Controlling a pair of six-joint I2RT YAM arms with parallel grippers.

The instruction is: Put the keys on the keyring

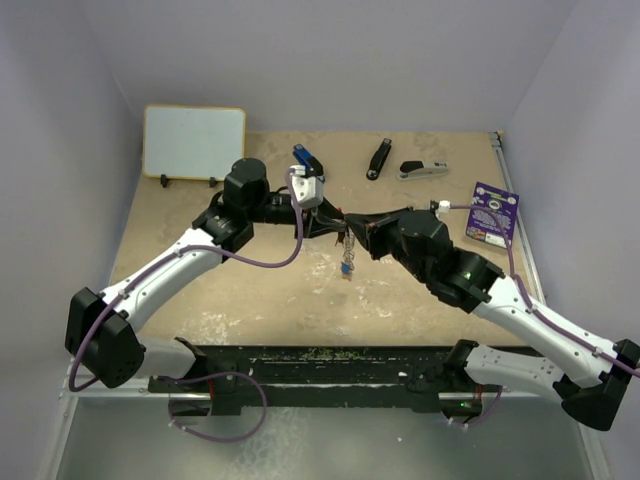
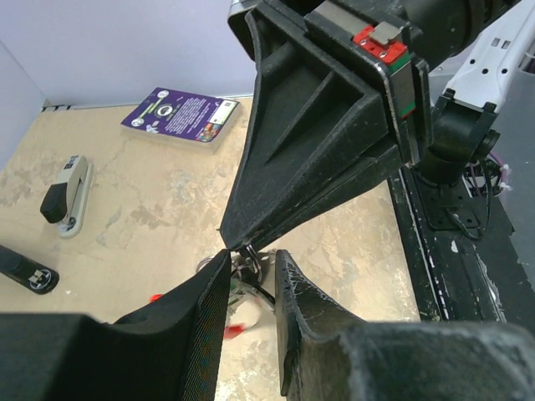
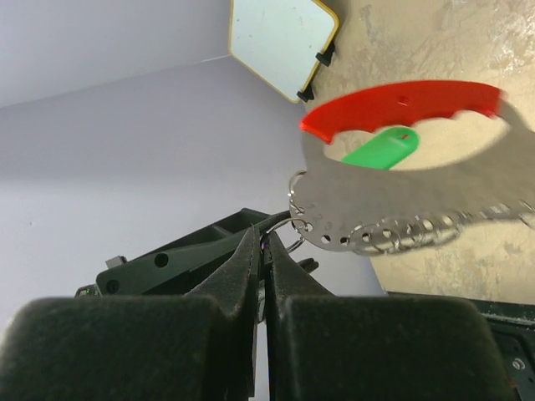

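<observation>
The keyring [image 1: 347, 252] hangs in mid-air over the table's middle, where both grippers meet. My right gripper [image 3: 267, 236] is shut on its thin silver ring [image 3: 294, 244]. A perforated metal tag [image 3: 401, 200], the red fob [image 3: 393, 107] and a green key head [image 3: 381, 149] dangle just beyond the fingers. In the left wrist view the ring [image 2: 247, 256] sits between the parted fingers of my left gripper [image 2: 252, 266], right under the tip of the right gripper [image 2: 318, 142]. The bunch of coloured tags and keys [image 2: 238, 296] hangs below, mostly hidden.
A blue stapler [image 1: 308, 160], a black stapler [image 1: 378, 158] and a grey stapler [image 1: 424, 170] lie along the back of the table. A purple card [image 1: 493, 212] lies at the right, and a small whiteboard [image 1: 193, 140] stands at the back left.
</observation>
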